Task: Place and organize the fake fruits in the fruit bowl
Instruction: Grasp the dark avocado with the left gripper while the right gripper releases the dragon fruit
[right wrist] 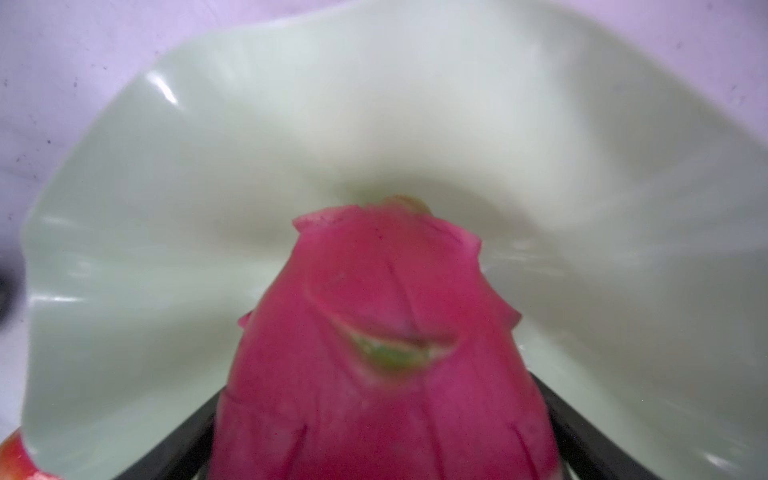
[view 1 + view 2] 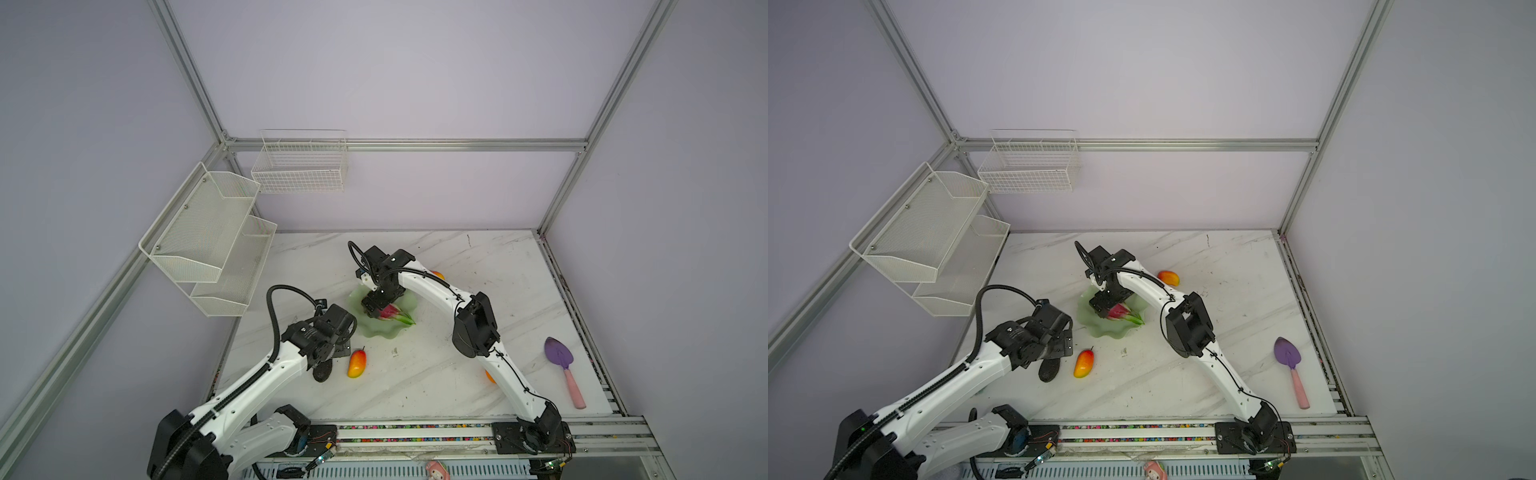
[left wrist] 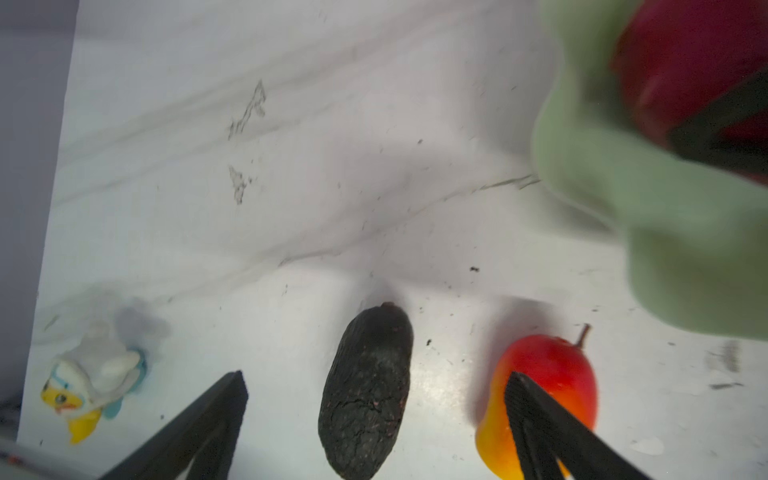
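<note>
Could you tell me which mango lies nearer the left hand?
The mango beside the avocado, by the left hand; the other mango lies beyond the bowl.

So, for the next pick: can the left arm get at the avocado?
Probably yes: the left gripper hangs open above the avocado, nothing lies over it, and the mango sits apart beside it.

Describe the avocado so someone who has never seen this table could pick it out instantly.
On the white marble table, find the pale green fruit bowl near the middle. In front of it, leftward, lies a red-yellow mango; the avocado sits just left of that, the only dark, bumpy, near-black oval here.
</note>
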`<state>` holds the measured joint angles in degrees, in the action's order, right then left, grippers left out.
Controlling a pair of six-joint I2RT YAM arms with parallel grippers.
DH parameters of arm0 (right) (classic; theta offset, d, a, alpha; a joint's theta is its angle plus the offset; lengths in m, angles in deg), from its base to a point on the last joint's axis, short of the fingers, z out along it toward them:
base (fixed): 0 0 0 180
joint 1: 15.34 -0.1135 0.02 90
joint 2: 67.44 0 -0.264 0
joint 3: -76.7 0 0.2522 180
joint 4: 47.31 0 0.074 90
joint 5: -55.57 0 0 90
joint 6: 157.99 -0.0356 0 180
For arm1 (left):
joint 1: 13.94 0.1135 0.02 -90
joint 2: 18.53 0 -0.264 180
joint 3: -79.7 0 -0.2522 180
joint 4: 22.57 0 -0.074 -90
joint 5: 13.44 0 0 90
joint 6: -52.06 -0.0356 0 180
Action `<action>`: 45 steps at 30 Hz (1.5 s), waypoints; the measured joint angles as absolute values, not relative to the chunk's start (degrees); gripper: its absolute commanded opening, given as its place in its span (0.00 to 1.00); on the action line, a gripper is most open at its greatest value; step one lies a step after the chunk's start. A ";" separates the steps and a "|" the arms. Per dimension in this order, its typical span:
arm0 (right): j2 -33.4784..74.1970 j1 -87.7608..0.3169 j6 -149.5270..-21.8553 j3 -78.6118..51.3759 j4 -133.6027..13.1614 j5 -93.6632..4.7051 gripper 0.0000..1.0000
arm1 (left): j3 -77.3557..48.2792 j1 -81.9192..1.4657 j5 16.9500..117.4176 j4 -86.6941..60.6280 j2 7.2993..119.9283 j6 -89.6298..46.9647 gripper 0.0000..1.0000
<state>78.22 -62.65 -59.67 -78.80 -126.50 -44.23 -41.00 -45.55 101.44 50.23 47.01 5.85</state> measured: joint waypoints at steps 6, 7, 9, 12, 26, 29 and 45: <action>70.31 -62.65 -59.26 -71.45 -122.08 -44.51 0.97 | -41.02 -45.03 99.56 51.61 53.89 11.29 0.84; 67.40 -62.65 -59.13 -68.55 -120.62 -44.60 0.97 | -41.11 -44.90 99.08 51.06 53.83 11.91 0.82; 61.00 -62.65 -59.13 -61.97 -117.01 -44.97 0.97 | -41.33 -44.64 98.10 49.56 53.39 12.58 0.78; 48.76 -62.25 -59.94 -49.46 -109.41 -47.22 0.97 | -41.96 -43.89 97.09 47.20 53.19 13.00 0.76; 20.76 -60.75 -68.92 -8.00 -82.72 -66.44 0.97 | -47.84 -42.06 94.25 41.18 57.13 13.96 0.51; 19.82 -60.72 -69.75 -5.75 -81.52 -66.89 0.97 | -47.93 -42.06 94.36 41.14 57.02 14.48 0.47; 14.20 -48.53 -73.12 2.77 -72.38 -66.52 0.97 | -37.90 -42.69 92.15 43.44 46.40 12.43 0.40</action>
<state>14.20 -48.53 -73.12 2.77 -72.38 -66.52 -37.90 -42.69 92.15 43.44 46.40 12.43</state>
